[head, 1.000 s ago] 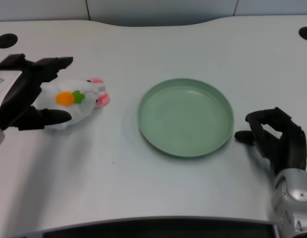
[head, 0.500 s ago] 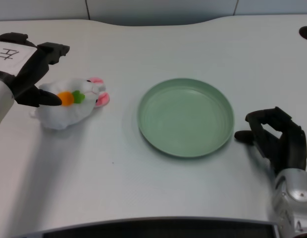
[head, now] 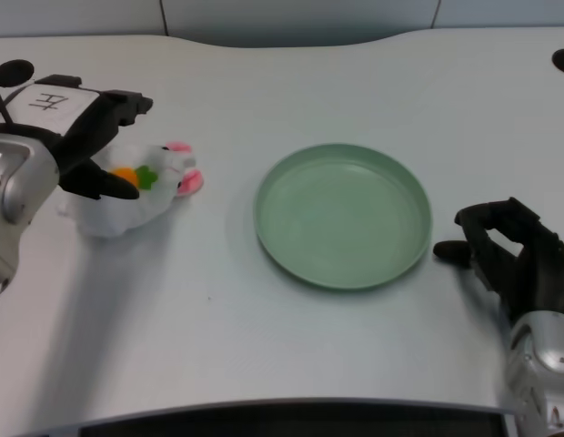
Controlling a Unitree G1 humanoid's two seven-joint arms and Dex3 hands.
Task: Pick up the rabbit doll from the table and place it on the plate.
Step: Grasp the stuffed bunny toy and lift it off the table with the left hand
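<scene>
Your left hand (head: pixel 86 137) hovers spread over the rabbit doll (head: pixel 136 187), holding nothing, ready to grasp; the green plate (head: pixel 343 215) waits at three o'clock.

light: bright, even | shadows: soft, faint | focus: slightly soft | glare: mild

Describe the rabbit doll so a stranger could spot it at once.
Start at the green plate in the middle of the white table, then look to the picture's left. The rabbit doll lies there under the left hand: white and fluffy, with pink ears and an orange carrot.
</scene>
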